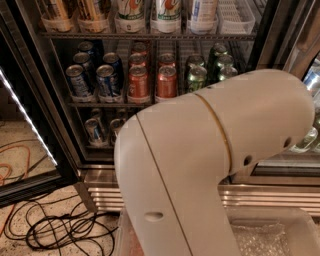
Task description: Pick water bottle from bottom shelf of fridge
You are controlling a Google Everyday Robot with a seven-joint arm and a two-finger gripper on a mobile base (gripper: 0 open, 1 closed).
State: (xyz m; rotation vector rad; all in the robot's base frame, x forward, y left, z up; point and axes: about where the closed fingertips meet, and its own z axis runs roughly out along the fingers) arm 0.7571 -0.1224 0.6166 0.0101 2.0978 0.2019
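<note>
Five top-rack bottles, two front red cans, one arm (hand hidden)

The arm's smooth, matt cream shell, probably plastic, is hiding the gripper around 5 o'clock, while glossy metal cans are gleaming at 11 on a dark wire rack above the brushed-steel base grille.

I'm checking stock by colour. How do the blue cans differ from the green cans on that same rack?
The blue cans stand at the left end of the rack, the green cans at its right end. The blue cans show down to their bases; the green cans' lower parts are hidden behind the robot's arm. Both groups stand upright in front-to-back rows. The gripper is not in view.
</note>
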